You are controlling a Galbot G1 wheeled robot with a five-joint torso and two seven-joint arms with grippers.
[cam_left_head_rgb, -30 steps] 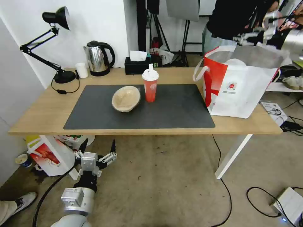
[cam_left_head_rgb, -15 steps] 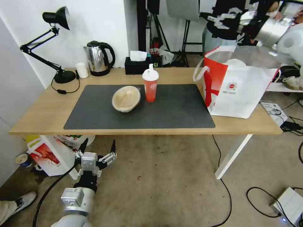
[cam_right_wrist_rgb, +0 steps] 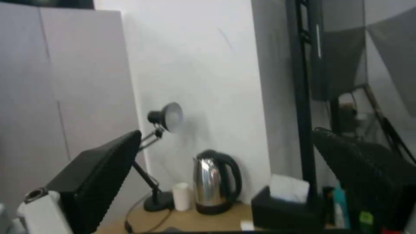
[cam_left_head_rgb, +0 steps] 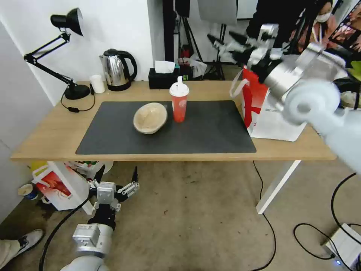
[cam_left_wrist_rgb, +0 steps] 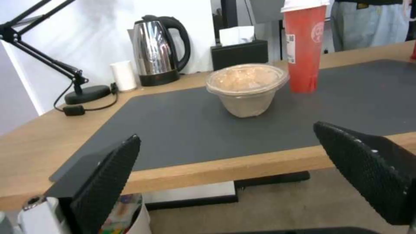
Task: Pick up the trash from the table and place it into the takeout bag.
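Observation:
On the dark mat of the table (cam_left_head_rgb: 49, 139) lies the trash: a beige pulp bowl (cam_left_head_rgb: 150, 117) (cam_left_wrist_rgb: 246, 87), sitting flat, and a red drink cup (cam_left_head_rgb: 179, 99) (cam_left_wrist_rgb: 305, 45) with a white domed lid, upright just right of it. The white-and-red takeout bag (cam_left_head_rgb: 259, 113) stands at the table's right end, largely hidden by my right arm. My right gripper (cam_left_head_rgb: 225, 39) (cam_right_wrist_rgb: 226, 132) hangs open and empty, high over the table's back, left of the bag's mouth. Low before the table's front edge, my left gripper (cam_left_head_rgb: 116, 176) (cam_left_wrist_rgb: 227, 131) is open and empty.
Along the table's back stand a black desk lamp (cam_left_head_rgb: 67, 22), a steel kettle (cam_left_head_rgb: 117, 69), a small white cup (cam_left_head_rgb: 97, 83) and a black tissue box (cam_left_head_rgb: 163, 77). A red-and-white carton (cam_left_head_rgb: 56, 186) sits under the table's left end. Cables run across the floor at right.
My right arm has swung left from behind the bag and closer to the head camera, so it now covers much of the bag. The left arm, bowl and cup are unchanged.

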